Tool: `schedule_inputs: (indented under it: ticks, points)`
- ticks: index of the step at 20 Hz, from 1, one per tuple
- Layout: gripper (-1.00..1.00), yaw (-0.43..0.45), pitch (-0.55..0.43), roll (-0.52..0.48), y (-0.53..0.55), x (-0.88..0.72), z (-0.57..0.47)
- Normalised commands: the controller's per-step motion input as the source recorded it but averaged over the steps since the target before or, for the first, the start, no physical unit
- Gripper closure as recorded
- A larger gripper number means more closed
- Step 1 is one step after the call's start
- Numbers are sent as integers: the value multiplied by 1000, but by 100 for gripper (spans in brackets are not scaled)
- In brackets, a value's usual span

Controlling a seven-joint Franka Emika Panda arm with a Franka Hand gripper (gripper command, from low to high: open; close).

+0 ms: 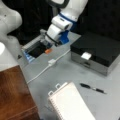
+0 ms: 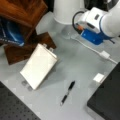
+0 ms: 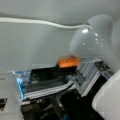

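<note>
A small orange block (image 1: 48, 51) lies on the grey table (image 1: 75, 72) at the lip of an open metal-framed box (image 1: 35, 48), and it is the thing nearest the end effector (image 1: 51, 43). In the wrist view the orange block (image 3: 69, 62) sits just past the dark opening of the box (image 3: 47, 80), touching its aluminium rail (image 3: 86, 76). Whether the end effector is released or clenched cannot be told, since its fingers are hidden against the dark box.

A white cable (image 1: 45, 68) with a small white connector (image 1: 51, 62) runs across the table just below the block in a front view; the cable (image 2: 92, 48) also shows in a front view, passing under the arm. A black case (image 1: 97, 51) with a white label (image 1: 86, 55) stands at a front view's right, well apart from the block. A spiral notebook (image 1: 70, 103) lies near a front view's bottom, with a black pen (image 1: 92, 88) beside it. In a front view the notebook (image 2: 38, 65) leans near a wooden stand (image 2: 22, 15), and the pen (image 2: 67, 92) lies apart from it.

The white arm (image 1: 67, 10) comes down from a front view's top, its wrist (image 1: 58, 27) tilted toward the box, a blue mount (image 1: 65, 36) on its side.
</note>
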Motion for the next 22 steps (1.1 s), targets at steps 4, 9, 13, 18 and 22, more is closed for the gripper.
schedule_inputs:
  ticks: [4,9,13,18,22]
  points:
    - [-100,12,-438,527,-176,-720,-112]
    - [-100,-30,-373,500,-94,-662,-216]
    - [-100,-21,-364,468,38,-567,-302]
    - [-100,-52,-350,375,155,-426,-268]
    - [-100,-18,-294,246,157,-274,-226]
